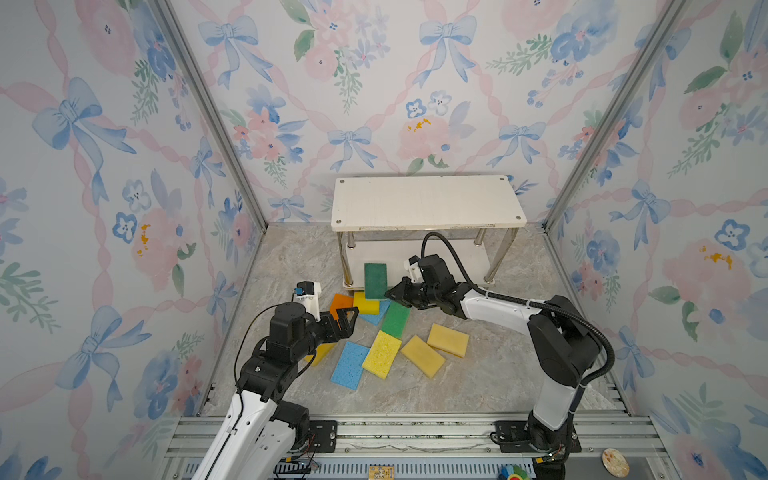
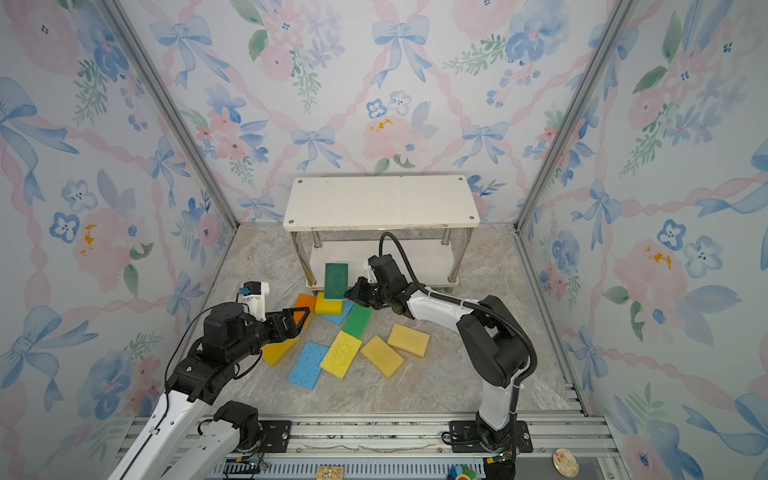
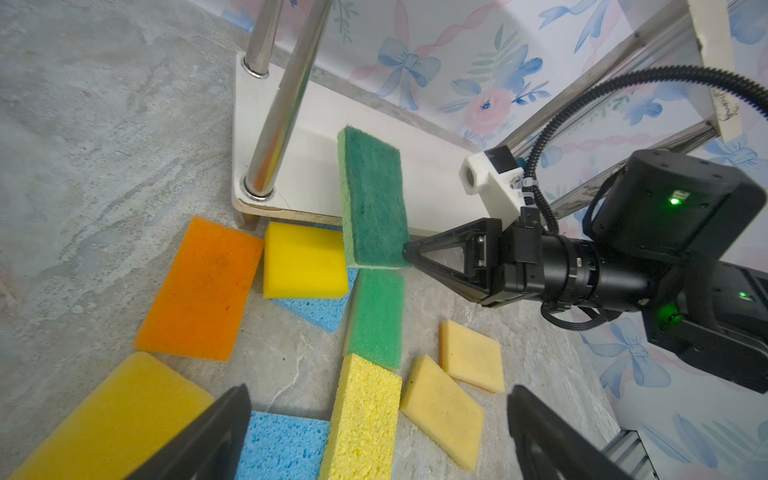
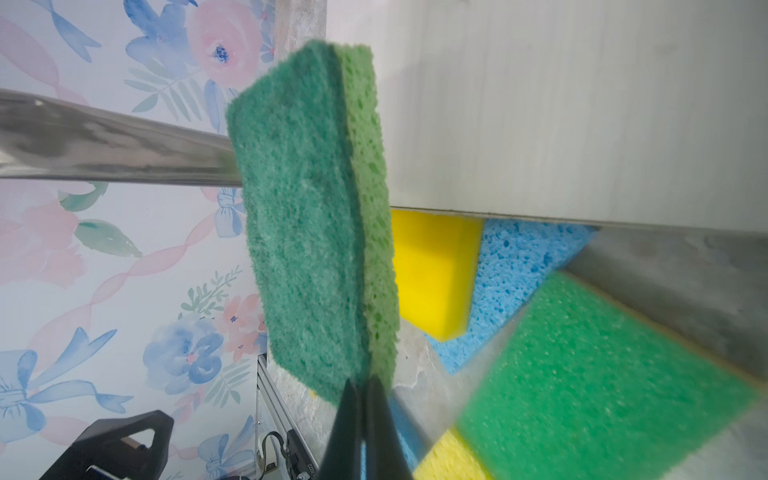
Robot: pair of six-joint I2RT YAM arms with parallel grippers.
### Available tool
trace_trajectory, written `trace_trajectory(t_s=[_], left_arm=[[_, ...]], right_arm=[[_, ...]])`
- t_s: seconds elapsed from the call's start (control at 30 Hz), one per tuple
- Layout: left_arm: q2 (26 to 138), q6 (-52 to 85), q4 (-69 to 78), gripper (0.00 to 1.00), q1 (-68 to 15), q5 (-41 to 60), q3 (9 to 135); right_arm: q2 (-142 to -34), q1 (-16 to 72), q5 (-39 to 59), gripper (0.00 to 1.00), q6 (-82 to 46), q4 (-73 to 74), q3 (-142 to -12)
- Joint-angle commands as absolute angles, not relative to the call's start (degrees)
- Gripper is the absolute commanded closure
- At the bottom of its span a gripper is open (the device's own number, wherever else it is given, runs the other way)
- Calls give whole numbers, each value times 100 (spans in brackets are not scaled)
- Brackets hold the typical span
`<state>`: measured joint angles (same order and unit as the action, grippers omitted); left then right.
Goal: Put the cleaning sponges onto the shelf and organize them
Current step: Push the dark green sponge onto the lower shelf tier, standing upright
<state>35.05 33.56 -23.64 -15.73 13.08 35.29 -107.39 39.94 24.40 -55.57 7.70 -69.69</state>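
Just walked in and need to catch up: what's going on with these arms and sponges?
The right gripper is shut on a dark green sponge, holding it upright at the front edge of the lower board of the shelf. The left gripper hangs open and empty above the nine other sponges lying on the floor. Neither shelf board holds one yet.

dark green sponge [image 1: 375, 280] hangs upright before the lower board of the white two-tier shelf [image 1: 428, 201]; nine other sponges [image 1: 381, 353] lie scattered flat nearer, some overlapping.
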Motion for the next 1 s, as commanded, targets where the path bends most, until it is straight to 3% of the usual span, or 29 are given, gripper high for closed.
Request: trace_trajectory(t_s=[0.0, 0.97], left_arm=[[3480, 3200, -2478, 2, -1595, 1137, 3544], [3401, 3238, -2461, 2, -1599, 1046, 3458]], right_arm=[[-11028, 3920, 2560, 100, -5524, 859, -7461], [-12482, 3788, 2466, 100, -5438, 189, -9121]])
